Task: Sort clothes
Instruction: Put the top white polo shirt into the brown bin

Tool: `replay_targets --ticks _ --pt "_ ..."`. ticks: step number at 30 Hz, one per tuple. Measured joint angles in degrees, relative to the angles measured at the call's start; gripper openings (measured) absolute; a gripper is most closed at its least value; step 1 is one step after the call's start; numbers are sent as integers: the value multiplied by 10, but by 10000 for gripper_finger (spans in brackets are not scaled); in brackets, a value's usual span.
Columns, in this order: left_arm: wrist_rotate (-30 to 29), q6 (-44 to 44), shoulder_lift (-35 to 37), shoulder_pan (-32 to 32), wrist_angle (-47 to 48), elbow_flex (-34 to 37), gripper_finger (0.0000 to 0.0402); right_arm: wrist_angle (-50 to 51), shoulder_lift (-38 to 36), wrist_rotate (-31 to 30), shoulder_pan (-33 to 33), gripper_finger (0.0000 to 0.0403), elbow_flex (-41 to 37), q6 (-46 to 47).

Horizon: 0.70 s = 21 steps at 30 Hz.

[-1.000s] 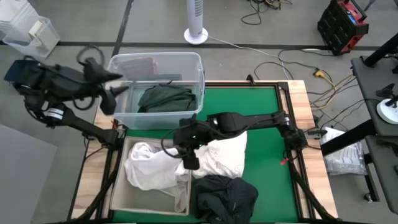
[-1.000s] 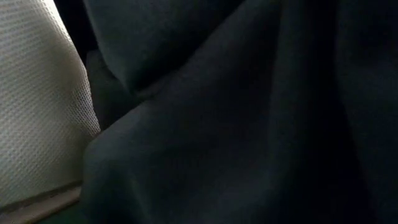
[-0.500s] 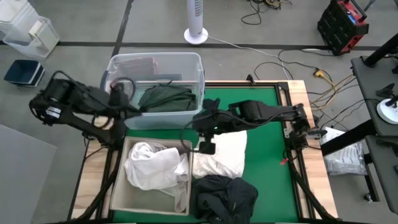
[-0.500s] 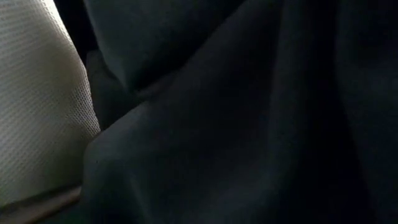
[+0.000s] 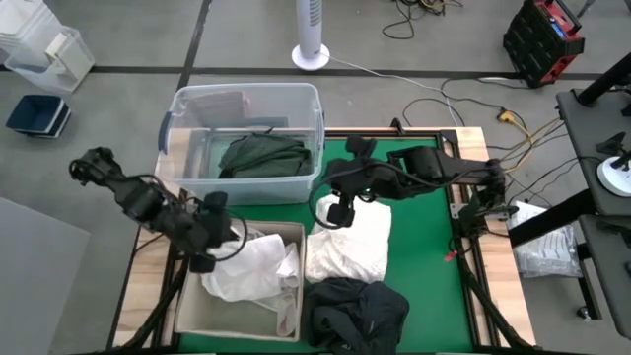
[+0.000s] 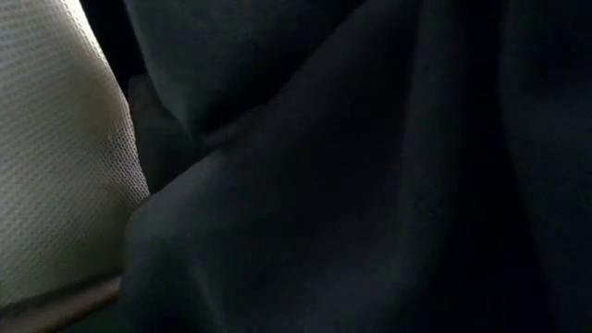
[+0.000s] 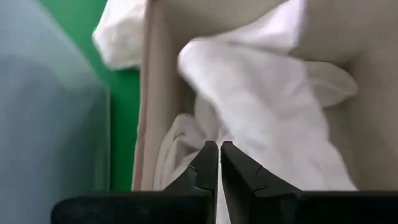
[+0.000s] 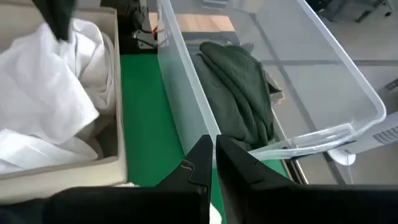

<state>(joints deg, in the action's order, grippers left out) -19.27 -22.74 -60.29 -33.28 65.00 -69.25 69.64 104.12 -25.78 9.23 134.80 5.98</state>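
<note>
One white garment [image 5: 246, 271] lies in the beige bin [image 5: 235, 318], another [image 5: 353, 247] on the green mat, with a black one [image 5: 357, 308] at the near edge. A dark green garment [image 5: 264, 156] lies in the clear tub [image 5: 306, 104]. My left gripper [image 5: 204, 247] hangs shut over the bin's far left corner, well above the white cloth [image 7: 267, 106], with nothing between its fingers [image 7: 219, 155]. My right gripper [image 5: 340, 210] is shut and raised over the mat's white garment, facing the tub [image 8: 214, 146]. Black cloth [image 6: 370, 185] fills the low view.
The tub stands at the table's far left, the bin in front of it at the near left. Bare green mat [image 5: 414, 266] lies at the right. Beyond the table are a white fan [image 5: 312, 39], cables, and a red-and-black case [image 5: 544, 39] on the floor.
My left gripper has swung from beside the tub's far left side down toward the near edge, to the bin's far left corner, turning as it went and shutting its fingers. My right gripper has drawn back from the bin's right wall toward the far right and risen, shutting empty.
</note>
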Motion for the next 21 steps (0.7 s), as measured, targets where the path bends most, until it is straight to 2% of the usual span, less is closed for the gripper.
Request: replay_targets --ticks 4,9,12,19,21 --pt "-5 -50 4 -4 -36 53 0 0 6 0 -2 12 0 0" --pt "44 -51 -4 -6 -112 84 0 0 18 0 -2 12 0 -1" --pt "97 -50 -14 -6 -132 83 0 1 19 1 -2 12 -2 0" --pt "278 -83 -45 -11 -138 83 0 -1 19 1 -2 12 -4 0" --pt "292 -87 -50 -15 -141 83 0 -1 19 1 -2 12 -4 0"
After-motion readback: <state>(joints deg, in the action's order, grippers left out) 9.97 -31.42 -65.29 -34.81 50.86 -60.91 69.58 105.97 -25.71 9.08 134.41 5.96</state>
